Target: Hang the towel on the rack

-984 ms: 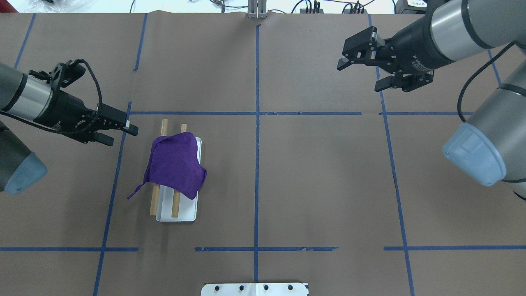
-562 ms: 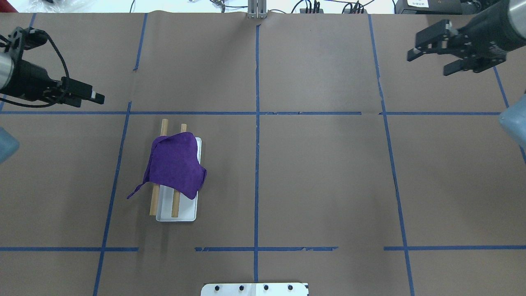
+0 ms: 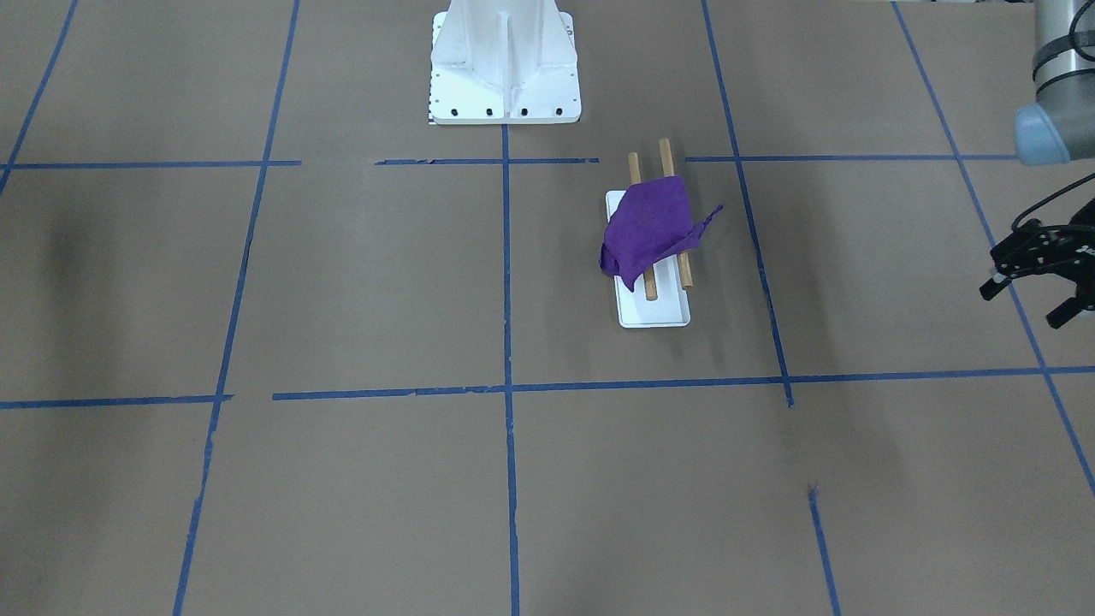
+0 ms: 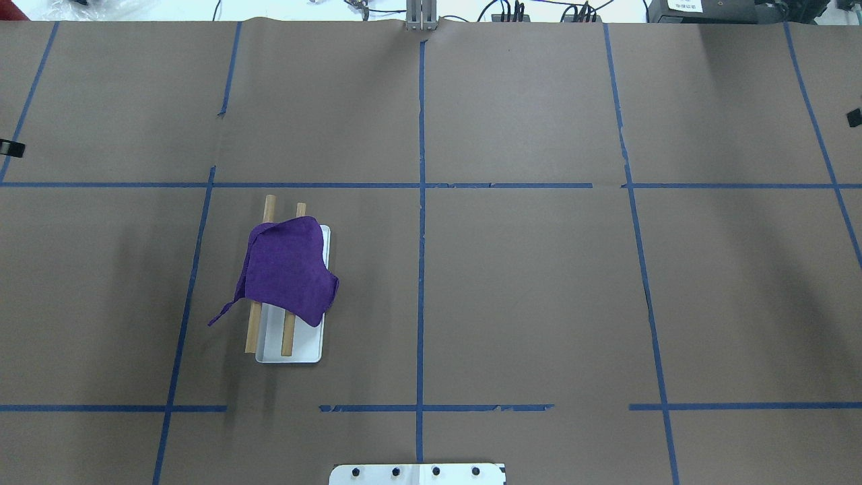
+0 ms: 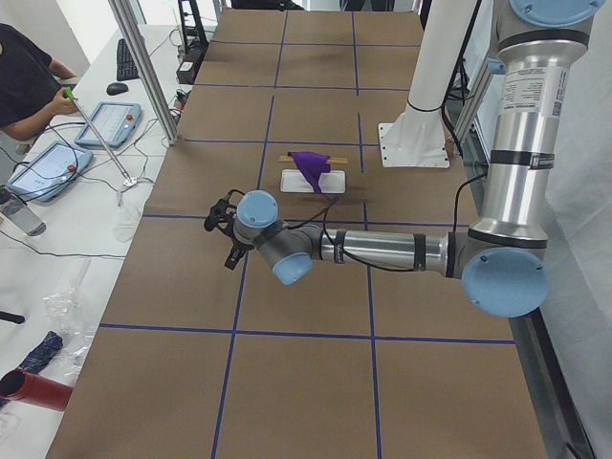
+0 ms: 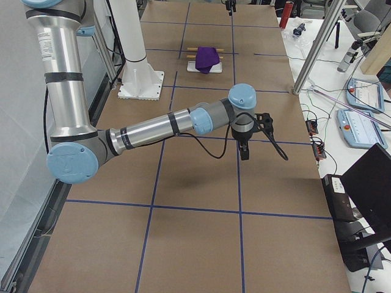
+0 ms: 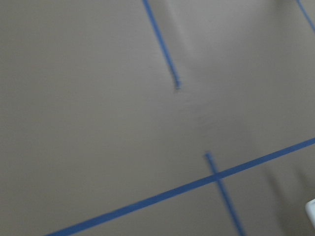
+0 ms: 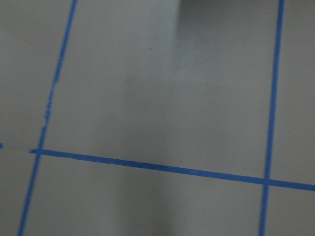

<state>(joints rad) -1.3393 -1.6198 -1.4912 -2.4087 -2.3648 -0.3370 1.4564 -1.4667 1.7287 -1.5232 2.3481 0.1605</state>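
Note:
The purple towel [image 4: 288, 271] lies draped over the two wooden dowels of the rack [image 4: 252, 335]. The rack's flat white base [image 4: 300, 355] sits left of the table's middle. One towel corner trails off toward the left. The towel [image 3: 650, 227] and the rack base [image 3: 654, 316] also show in the front-facing view. My left gripper [image 3: 1023, 305] is open and empty, far from the rack at the table's left side. Only a sliver of it [image 4: 11, 147] shows at the overhead view's edge. My right gripper [image 6: 244, 146] hangs over bare table at the far right. It is open.
The large white bolted pedestal [image 3: 505, 64] stands at the robot's side of the table, also seen in the overhead view [image 4: 417, 473]. Blue tape lines [image 4: 421, 202] grid the brown table. An operator [image 5: 24, 86] sits at a side desk beyond the table's far edge.
Both arms have swung outward to the table's sides and almost left the overhead view. The towel and the rack have not moved.

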